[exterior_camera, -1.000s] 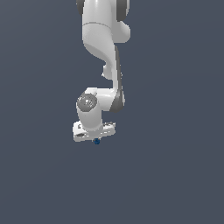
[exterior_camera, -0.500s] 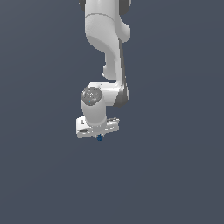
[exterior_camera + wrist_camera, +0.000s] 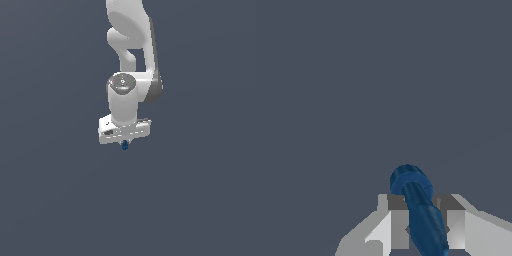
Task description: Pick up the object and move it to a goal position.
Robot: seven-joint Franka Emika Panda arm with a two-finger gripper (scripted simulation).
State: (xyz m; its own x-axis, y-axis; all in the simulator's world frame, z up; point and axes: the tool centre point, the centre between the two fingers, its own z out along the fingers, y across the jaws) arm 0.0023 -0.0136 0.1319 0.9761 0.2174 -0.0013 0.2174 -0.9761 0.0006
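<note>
Holding the object point(image 3: 421, 215) between the fingers point(image 3: 399, 225) of the gripper point(image 3: 124, 142): wrist view shows the dark blue, elongated piece clamped on both sides, one knobbly end poking out past the fingertips. In the exterior view only a small blue tip point(image 3: 124, 145) shows just under the gripper body, so the part is directly below the gripper and looks clear of the grey floor point(image 3: 60, 200), though no shadow or contact cue confirms height. Gripper is closed on the object, pads against its shaft. Arm point(image 3: 132, 60) comes down from above the gripper, wrist pointing down. No goal marker visible in either view, so can't say how far the carry has to go. Judgement: grasp done, transport phase. Risks from here: the part sits tilted across the pads rather than square, contact patch is small on a rounded shaft, so a fast lateral move or hard stop could let it rotate or slip out. Long overhang past the fingertips could also clip the floor if the gripper descends near the goal without allowance.
</note>
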